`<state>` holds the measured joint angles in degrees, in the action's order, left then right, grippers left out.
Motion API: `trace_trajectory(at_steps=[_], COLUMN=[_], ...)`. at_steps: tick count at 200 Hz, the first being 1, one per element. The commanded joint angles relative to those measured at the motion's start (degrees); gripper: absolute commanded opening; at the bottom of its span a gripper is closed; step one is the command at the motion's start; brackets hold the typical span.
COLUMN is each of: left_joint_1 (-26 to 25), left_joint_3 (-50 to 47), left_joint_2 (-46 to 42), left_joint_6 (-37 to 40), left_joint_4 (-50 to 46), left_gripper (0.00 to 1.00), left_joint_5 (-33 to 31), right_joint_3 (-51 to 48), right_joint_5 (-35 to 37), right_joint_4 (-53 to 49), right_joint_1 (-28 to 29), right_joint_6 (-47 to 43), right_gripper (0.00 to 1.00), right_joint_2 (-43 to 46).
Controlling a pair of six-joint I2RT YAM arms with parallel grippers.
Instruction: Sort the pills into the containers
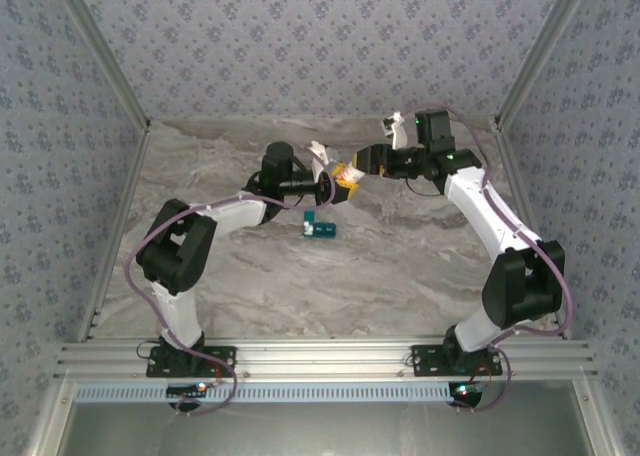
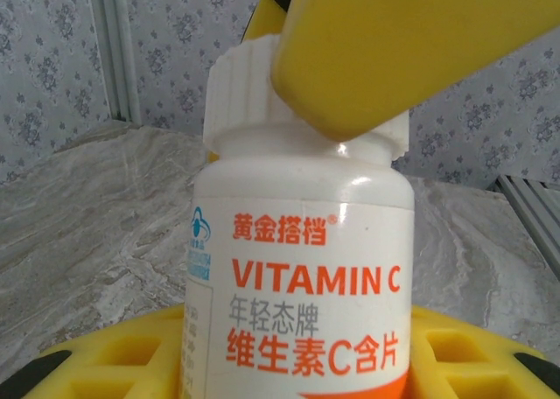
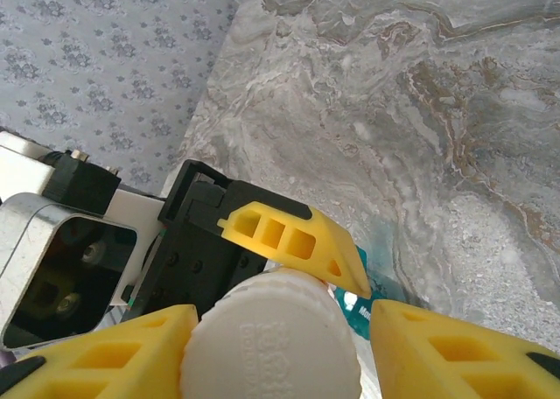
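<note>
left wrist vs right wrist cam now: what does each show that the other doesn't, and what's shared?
Left wrist: the vitamin C bottle side-on, label readable, held by the left gripper. Right wrist: the cap top from above, the right gripper straddling it, and a teal sliver of the pill box. Both: the white cap, the marble table, patterned wall.

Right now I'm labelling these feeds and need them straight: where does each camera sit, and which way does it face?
Top: above and behind the arms, looking down on the table; left arm and right arm show whole.
Left wrist: on the left arm, facing the bottle side-on; left fingers show at the bottom.
Right wrist: on the right arm, looking down on the cap; right fingers flank it.
Both wrist views share the cap.
</note>
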<state>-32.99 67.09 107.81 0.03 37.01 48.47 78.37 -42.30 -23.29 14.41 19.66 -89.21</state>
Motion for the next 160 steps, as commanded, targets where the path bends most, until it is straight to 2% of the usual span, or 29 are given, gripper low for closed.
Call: trace_trajectory(at_steps=[1, 20, 70, 124, 160], left_joint_1=[0.0, 0.0, 0.0, -0.1, 0.0], left_joint_3=[1.8, 1.8, 1.8, 1.9, 2.2], left_joint_2=[0.6, 0.6, 0.6, 0.6, 0.7], left_joint_6=[-0.7, -0.7, -0.6, -0.6, -0.5], left_joint_4=[0.9, 0.7, 0.5, 0.3, -0.2], left_gripper=[0.0, 0.0, 0.0, 0.0, 0.0], left_joint_5=[1.9, 1.9, 1.9, 2.0, 1.9], right_joint_3=[1.6, 1.5, 2.0, 1.8, 1.4], right_joint_5=[-1.3, -2.0, -2.7, -2.8, -3.1], right_joint_4=[-0.3, -0.3, 0.4, 0.9, 1.1], right_joint_1=[-0.1, -0.2, -0.6, -1.4, -1.2], right_joint_6=[-0.3, 0.2, 1.8, 2.3, 2.5], right_gripper=[0.55, 0.67, 0.68, 0.63, 0.51], right_joint_2=[-0.6, -0.4, 0.9, 0.9, 0.6])
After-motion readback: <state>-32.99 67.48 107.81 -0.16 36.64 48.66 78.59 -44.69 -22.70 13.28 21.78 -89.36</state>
